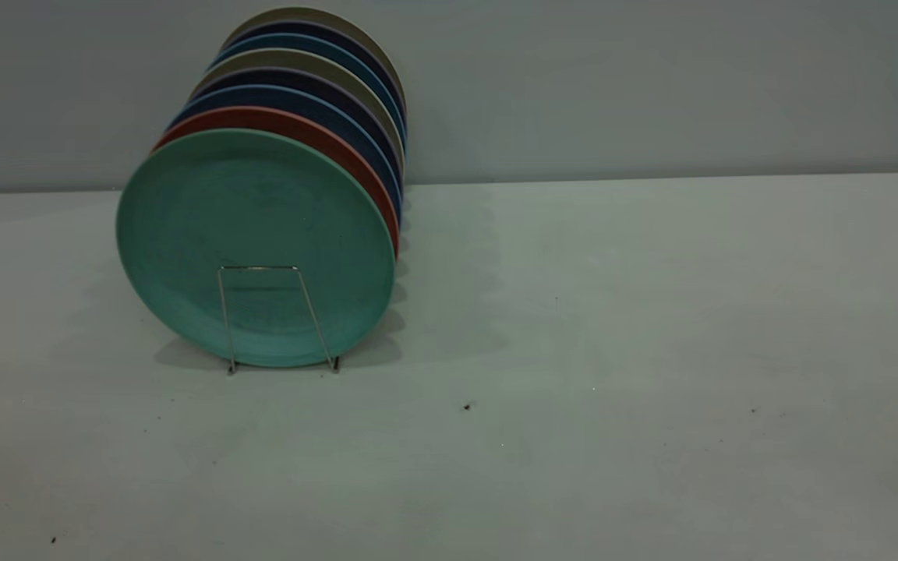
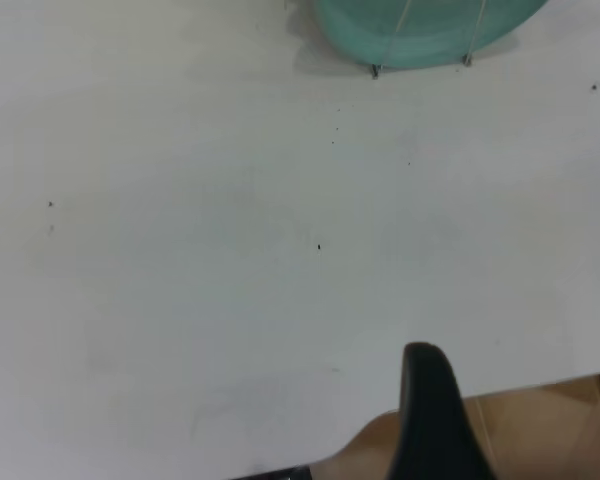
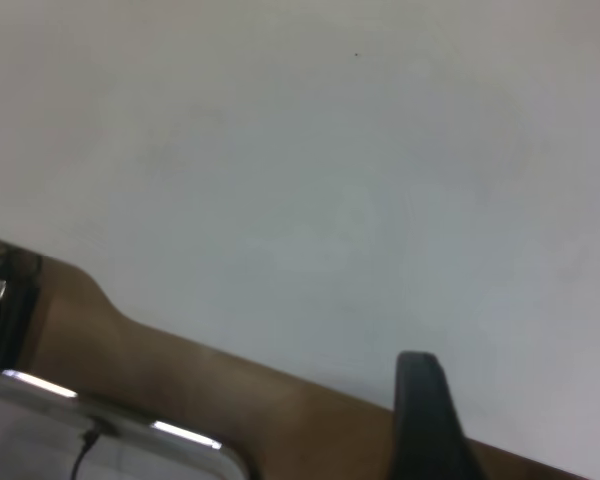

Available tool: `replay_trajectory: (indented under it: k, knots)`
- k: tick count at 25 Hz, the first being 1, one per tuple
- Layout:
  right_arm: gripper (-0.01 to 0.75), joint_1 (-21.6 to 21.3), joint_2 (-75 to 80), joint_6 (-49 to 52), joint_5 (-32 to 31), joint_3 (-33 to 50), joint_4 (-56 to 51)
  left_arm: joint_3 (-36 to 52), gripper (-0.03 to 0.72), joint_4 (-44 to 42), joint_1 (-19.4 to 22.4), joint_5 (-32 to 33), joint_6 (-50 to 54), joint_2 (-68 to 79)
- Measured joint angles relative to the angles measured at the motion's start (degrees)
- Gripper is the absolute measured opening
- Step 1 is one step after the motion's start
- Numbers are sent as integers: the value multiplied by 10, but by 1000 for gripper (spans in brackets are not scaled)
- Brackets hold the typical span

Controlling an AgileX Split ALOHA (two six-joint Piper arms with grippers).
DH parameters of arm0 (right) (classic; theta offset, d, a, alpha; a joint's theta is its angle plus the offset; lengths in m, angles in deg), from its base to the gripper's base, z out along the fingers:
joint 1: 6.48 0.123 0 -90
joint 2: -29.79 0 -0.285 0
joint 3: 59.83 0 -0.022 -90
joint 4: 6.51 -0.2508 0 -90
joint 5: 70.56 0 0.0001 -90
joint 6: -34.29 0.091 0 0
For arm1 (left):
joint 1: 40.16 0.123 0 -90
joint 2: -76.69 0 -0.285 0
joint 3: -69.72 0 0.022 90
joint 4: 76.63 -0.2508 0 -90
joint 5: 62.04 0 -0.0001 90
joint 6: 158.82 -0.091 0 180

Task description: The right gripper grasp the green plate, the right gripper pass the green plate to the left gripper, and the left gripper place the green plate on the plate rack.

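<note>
Green plate (image 1: 256, 234) is seen standing on edge at the front of the plate rack (image 1: 277, 318), which sits on the pale surface (image 1: 613, 374). It is tipped back a little against a red plate (image 1: 324, 139) just behind it. More plates, dark blue (image 1: 316, 105) and grey-tan (image 1: 301, 61), are lined up behind that one in the same rack. A silver wire loop of the rack is seen crossing the low part of the green plate's face.

Neither end effector is seen from the outside camera. In the left wrist view, only one black finger of the left end effector (image 2: 435, 415) is shown, well apart from the green plate (image 2: 420, 35), over the near edge of the surface. Whether it is spread or pressed together cannot be told.

In the right wrist view, one black finger of the right end effector (image 3: 425, 420) is shown near the surface edge, and its state cannot be told either.
</note>
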Motion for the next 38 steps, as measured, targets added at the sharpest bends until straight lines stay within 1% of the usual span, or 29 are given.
replay_trajectory:
  k: [4,6,8,11,16,38]
  knots:
    - [480,0,-89,-2,5,61,0,51,482,1,0,1,0,-78]
    - [480,0,-123,-2,26,95,0,73,482,1,0,2,1,-112]
    - [480,0,-151,-2,48,127,-1,87,482,1,0,8,1,-144]
    - [480,0,-183,-2,55,154,-2,89,482,1,0,13,-1,-177]
    - [480,0,-207,-1,57,156,-4,94,482,-14,0,27,-2,-194]
    - [480,0,-211,-1,57,156,-5,104,482,-24,0,20,8,-194]
